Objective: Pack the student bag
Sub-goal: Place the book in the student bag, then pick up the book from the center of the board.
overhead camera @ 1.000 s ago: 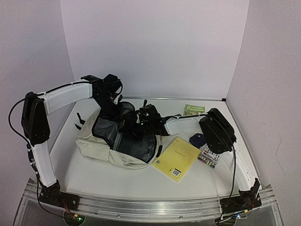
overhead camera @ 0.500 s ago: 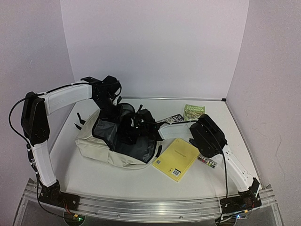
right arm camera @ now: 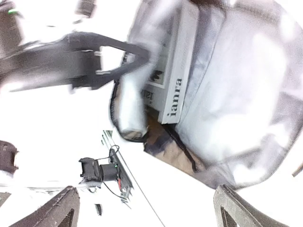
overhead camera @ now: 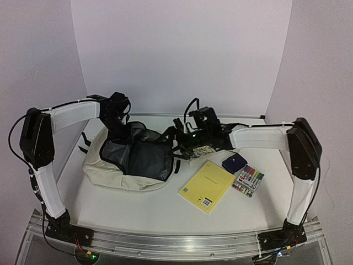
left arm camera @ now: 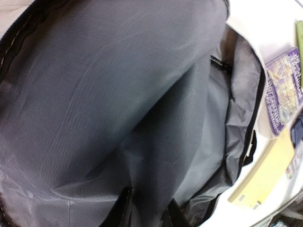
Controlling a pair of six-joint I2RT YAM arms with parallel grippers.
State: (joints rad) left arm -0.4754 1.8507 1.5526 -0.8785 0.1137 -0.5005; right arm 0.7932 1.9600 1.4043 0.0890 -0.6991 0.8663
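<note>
White table [overhead camera: 138,207], cream student bag [overhead camera: 107,168] gaping, grey lining [overhead camera: 146,157], left hand [overhead camera: 118,127] opening at the lining, right hand [overhead camera: 186,143] spread.

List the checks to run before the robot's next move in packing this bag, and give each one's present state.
1. Mouth of the student bag open: ok.
2. Lining pinched by the left gripper: no, the gripper is opening.
3. The right gripper open and empty: ok.
4. The yellow notebook uncovered: ok.
5. The book fully inside the bag: cannot tell, the right wrist view is blurred.
</note>
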